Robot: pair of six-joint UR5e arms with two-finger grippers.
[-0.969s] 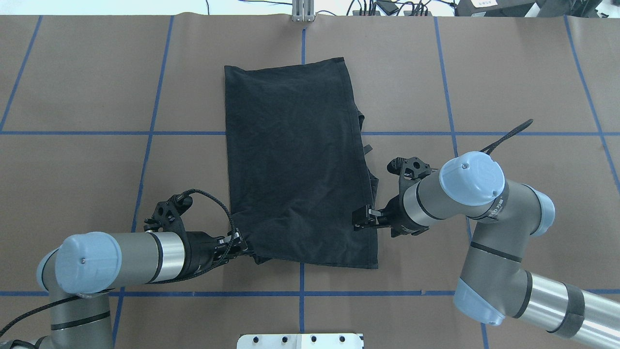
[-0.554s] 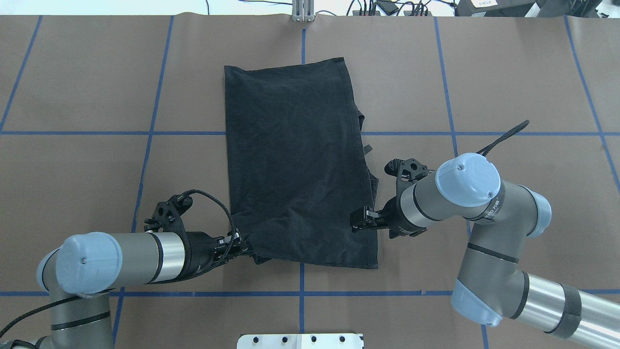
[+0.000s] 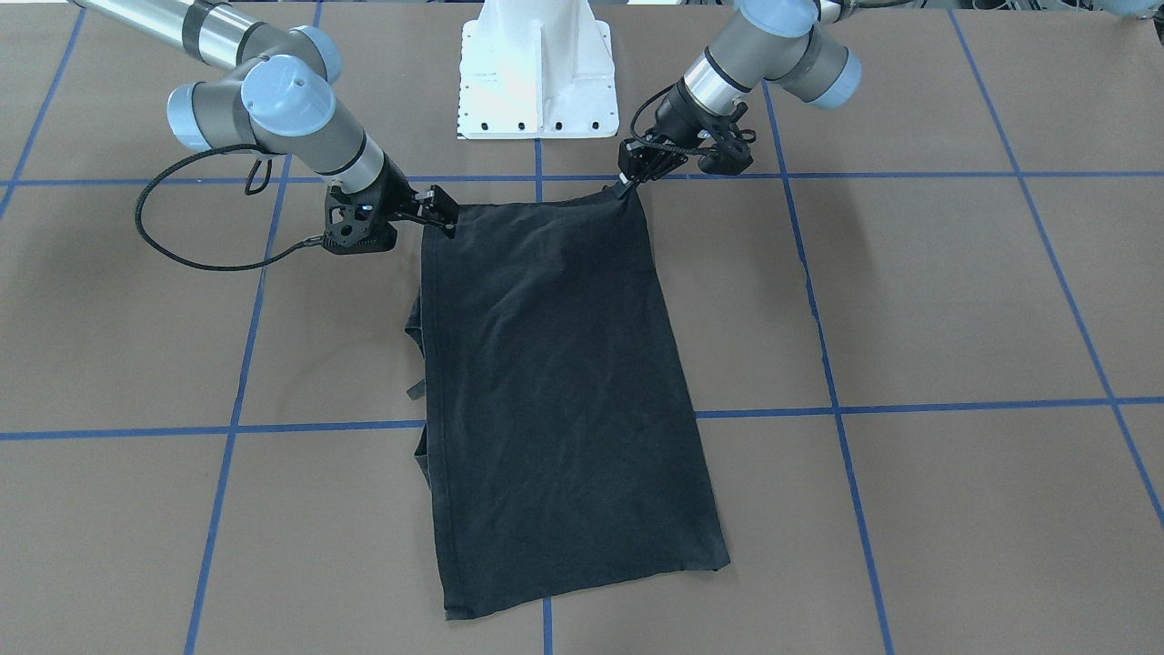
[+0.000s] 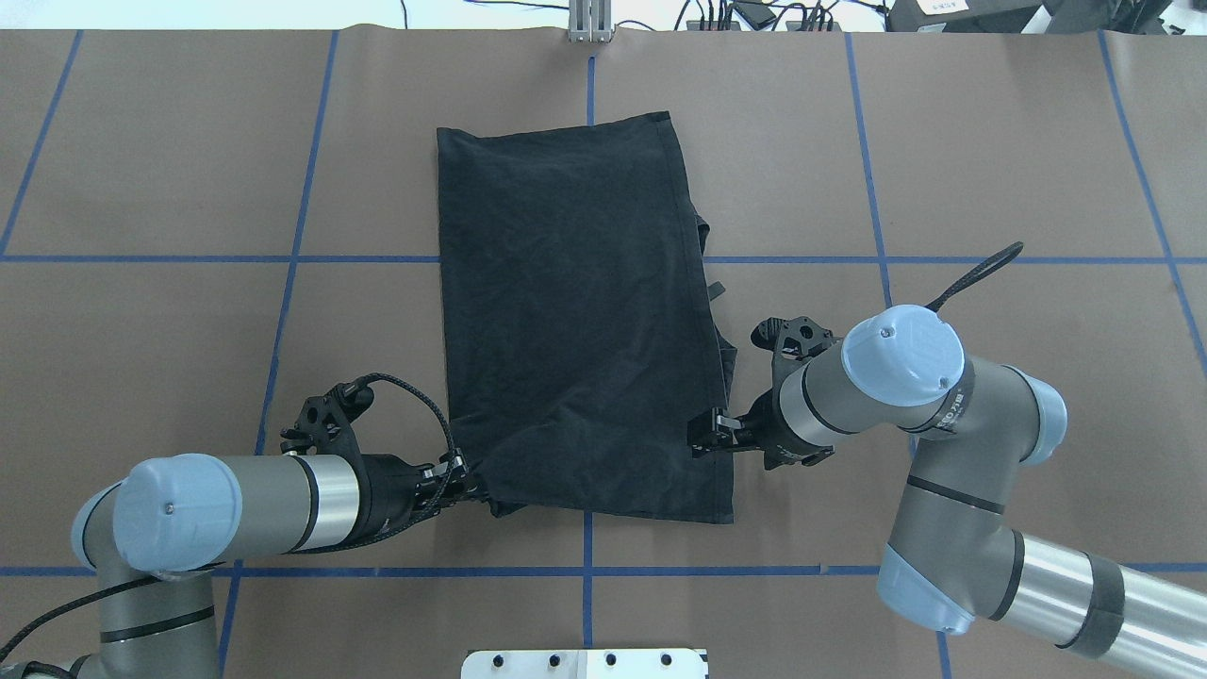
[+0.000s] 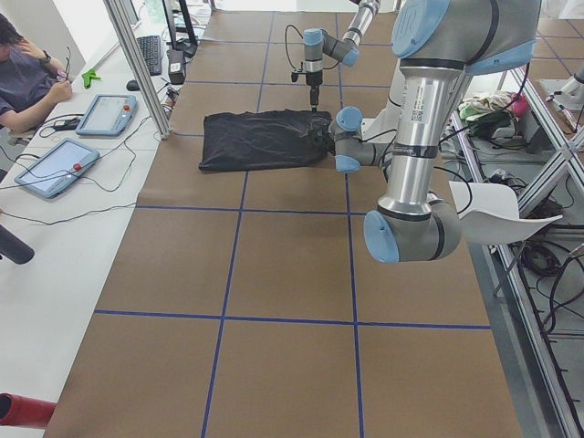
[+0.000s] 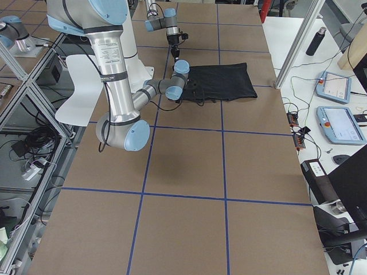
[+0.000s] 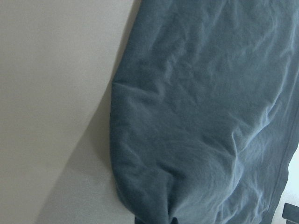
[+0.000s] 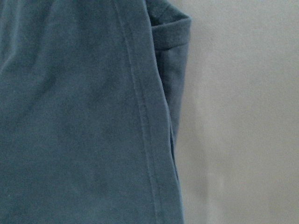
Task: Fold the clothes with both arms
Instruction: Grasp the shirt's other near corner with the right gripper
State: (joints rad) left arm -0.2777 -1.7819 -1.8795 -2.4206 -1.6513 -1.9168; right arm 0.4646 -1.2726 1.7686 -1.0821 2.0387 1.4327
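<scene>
The black T-shirt (image 4: pixel 575 311) lies plain side up, folded into a long rectangle in the middle of the table (image 3: pixel 555 382). My left gripper (image 4: pixel 474 486) is low at the shirt's near-left corner and shut on it, with creases running into the pinch (image 3: pixel 626 188). The left wrist view shows bunched cloth (image 7: pixel 201 116). My right gripper (image 4: pixel 698 438) is at the shirt's right edge near the near end, fingers apart (image 3: pixel 446 214). Its wrist view shows the hem (image 8: pixel 140 116) and brown table, no fingers.
The white pedestal base (image 3: pixel 536 73) stands at the table's near edge between the arms. Sleeve bits (image 4: pixel 709 288) stick out from under the shirt's right edge. A person (image 5: pixel 27 78) sits at a side bench with tablets (image 5: pixel 105 114). Blue tape lines grid the brown table.
My right arm has drifted slightly toward the robot along the shirt's right edge. My left gripper has shifted a little nearer too, still holding its corner. The shirt lies as before.
</scene>
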